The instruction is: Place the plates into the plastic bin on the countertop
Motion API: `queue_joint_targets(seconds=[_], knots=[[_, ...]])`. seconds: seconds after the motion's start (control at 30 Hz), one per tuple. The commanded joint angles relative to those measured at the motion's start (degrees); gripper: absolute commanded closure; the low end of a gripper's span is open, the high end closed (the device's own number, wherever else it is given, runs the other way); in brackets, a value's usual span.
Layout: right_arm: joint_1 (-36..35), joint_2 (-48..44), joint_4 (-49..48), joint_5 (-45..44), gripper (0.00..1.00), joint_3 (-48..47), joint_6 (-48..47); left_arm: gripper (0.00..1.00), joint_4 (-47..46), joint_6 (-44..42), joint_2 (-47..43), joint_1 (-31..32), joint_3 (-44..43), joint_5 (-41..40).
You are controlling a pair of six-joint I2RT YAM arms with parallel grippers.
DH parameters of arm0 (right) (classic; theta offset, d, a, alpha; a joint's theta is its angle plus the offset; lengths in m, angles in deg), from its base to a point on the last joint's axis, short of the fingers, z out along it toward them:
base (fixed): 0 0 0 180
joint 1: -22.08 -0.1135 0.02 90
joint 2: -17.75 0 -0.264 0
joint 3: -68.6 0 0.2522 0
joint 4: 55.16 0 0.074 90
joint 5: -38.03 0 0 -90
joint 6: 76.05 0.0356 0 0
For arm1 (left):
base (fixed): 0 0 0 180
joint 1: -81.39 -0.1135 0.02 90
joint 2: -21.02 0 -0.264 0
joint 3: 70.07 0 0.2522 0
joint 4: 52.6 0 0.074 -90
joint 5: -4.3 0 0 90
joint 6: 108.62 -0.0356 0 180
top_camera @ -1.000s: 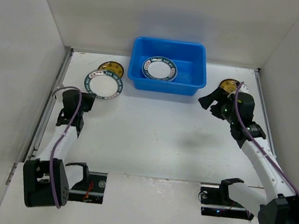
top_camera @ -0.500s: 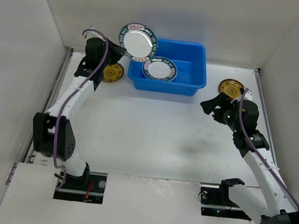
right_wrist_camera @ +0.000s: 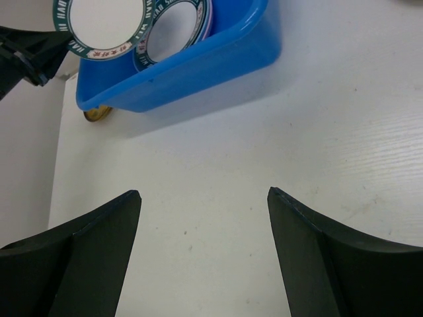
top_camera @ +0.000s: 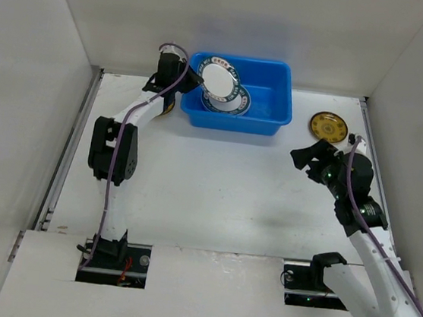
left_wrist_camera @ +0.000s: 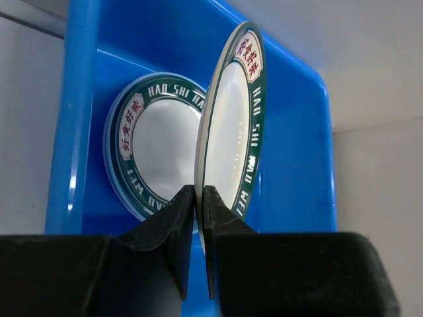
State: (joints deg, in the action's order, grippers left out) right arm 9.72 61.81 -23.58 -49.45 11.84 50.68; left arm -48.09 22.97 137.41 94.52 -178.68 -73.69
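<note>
Left gripper (left_wrist_camera: 198,193) pinching the dark-banded plate (left_wrist_camera: 232,125) by its rim, tilted over the blue bin (top_camera: 261,123) at 12 o'clock. I should lower it flat onto the stacked plate (left_wrist_camera: 158,145), then release. Right gripper (right_wrist_camera: 203,198) wide, empty.

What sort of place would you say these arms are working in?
Probably a robot test enclosure, not a real kitchen: plain white walls box in a white countertop, two arms are bolted at its near edge, and the props are a blue plastic bin and a few plates.
</note>
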Motion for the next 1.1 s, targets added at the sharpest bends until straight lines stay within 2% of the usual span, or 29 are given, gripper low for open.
queue_joint_targets(seconds=[0.0, 0.33, 0.47, 0.53, 0.6, 0.73, 0.8, 1.07], knots=[[0.4, -1.4, 1.2, -2.4, 0.17, 0.3, 1.3, 0.92, -6.3, -3.0, 1.2, 0.5, -6.4, 1.6], [0.6, -2.2, 1.6, -3.1, 0.17, 0.9, 1.9, 0.8, -6.0, -4.9, 9.7, 2.1, -10.8, 1.6], [0.6, -3.1, 1.6, -3.1, 0.17, 1.3, 1.9, 0.64, -5.5, -5.6, 11.8, 3.0, -13.6, 1.5], [0.8, -3.6, 1.8, -3.1, 0.17, 1.5, 1.9, 0.46, -4.6, -6.2, 12.3, 3.5, -14.6, 1.1], [1.0, -4.1, 2.1, -3.1, 0.17, 1.5, 1.7, 0.38, -3.8, -7.0, 12.1, 3.9, -14.8, 0.7], [1.9, -5.2, 2.3, -2.8, 0.16, 2.0, 1.2, 0.28, -3.4, -7.2, 10.5, 4.1, -14.2, 0.3], [2.6, -5.4, 2.4, -2.4, 0.16, 2.1, 1.2, 0.19, -2.6, -7.2, 8.9, 4.0, -13.8, 0.1], [3.5, -3.2, -0.9, 0.3, 0.16, 2.4, 0.8, 0.11, 3.8, -12.9, 3.0, 3.9, -11.9, -1.1]])
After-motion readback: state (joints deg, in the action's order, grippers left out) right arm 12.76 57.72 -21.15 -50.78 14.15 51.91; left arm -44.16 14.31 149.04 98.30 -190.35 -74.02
